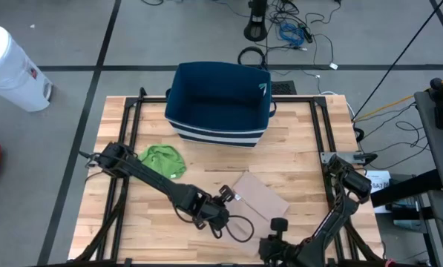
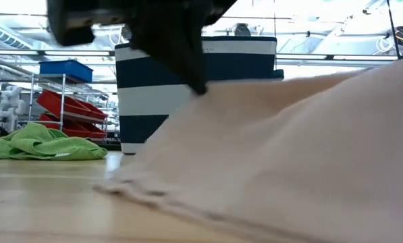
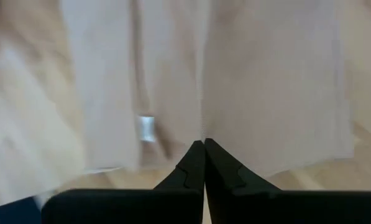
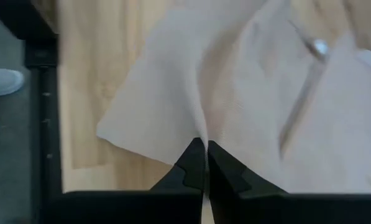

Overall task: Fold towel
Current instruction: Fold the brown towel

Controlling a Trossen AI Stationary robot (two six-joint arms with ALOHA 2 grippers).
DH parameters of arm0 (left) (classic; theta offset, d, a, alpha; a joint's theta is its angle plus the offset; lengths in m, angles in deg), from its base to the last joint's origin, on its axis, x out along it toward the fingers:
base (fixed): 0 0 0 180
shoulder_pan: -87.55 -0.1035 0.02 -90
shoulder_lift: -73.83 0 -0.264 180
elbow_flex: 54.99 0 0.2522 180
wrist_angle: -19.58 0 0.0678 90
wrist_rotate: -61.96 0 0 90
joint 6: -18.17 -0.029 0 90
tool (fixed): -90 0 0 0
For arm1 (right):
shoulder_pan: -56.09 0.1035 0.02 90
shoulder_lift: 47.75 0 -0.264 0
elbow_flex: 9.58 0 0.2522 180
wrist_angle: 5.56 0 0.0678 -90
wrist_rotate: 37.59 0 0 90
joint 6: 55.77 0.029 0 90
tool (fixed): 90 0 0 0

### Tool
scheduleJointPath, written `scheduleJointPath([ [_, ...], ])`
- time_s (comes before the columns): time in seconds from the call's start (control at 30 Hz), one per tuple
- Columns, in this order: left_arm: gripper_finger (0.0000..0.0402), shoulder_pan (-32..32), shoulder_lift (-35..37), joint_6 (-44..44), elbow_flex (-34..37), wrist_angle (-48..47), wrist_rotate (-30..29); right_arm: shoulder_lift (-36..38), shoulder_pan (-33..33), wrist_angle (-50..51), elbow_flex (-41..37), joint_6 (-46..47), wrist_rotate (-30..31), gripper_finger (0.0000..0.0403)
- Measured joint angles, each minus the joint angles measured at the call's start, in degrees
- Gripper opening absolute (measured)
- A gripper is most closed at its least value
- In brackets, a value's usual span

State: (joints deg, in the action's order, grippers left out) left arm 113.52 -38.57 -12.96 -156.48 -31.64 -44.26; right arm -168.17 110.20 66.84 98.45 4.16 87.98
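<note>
A beige towel (image 1: 260, 196) lies slantwise on the table's near middle. In the low view the towel (image 2: 275, 155) rises from the wood toward the grippers. My left gripper (image 1: 227, 195) is shut at the towel's left near corner. My right gripper (image 1: 279, 223) is shut at the right near corner. Each wrist view shows its own shut fingers on beige cloth: left gripper (image 3: 204, 144), right gripper (image 4: 202, 144). My left gripper pinches the towel's edge (image 3: 203, 127) between its two fingers, near the corner with the small white tag (image 3: 146, 129). The fingers (image 2: 196, 82) come slanting down from above. That edge is lifted, and the cloth slopes down to the table (image 2: 123, 185). My right gripper pinches the towel's edge (image 4: 201, 127) between its shut fingers, close to a corner (image 4: 107, 132). A crease runs up the cloth from the fingertips. How many layers it holds, I cannot tell. The cloth beyond the hold lies over the wood.
A navy basket with white stripes (image 1: 220, 104) stands at the table's far middle. A crumpled green cloth (image 1: 162, 160) lies left of the towel. A black cable loop (image 1: 240, 226) lies by the left gripper. Bare wood (image 1: 303, 148) stretches to the right of the basket.
</note>
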Motion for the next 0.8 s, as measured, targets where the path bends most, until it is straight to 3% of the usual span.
scheduleJointPath([
  [0.33, 0.0, -2.12, 0.0, -1.66, -4.75, 1.37, -8.45, 0.09, 2.03, 18.76, 4.0, 17.37, 0.61, 0.0],
  [0.6, 0.0, -7.41, 0.0, -1.3, -4.95, 7.49, -8.21, 0.13, 2.27, 28.76, 4.79, 26.38, 0.35, 0.0],
  [0.8, 0.0, -10.44, 0.0, -0.42, -4.95, 10.39, -3.7, 0.25, 2.1, 31.33, 4.77, 28.62, 0.06, 0.0],
])
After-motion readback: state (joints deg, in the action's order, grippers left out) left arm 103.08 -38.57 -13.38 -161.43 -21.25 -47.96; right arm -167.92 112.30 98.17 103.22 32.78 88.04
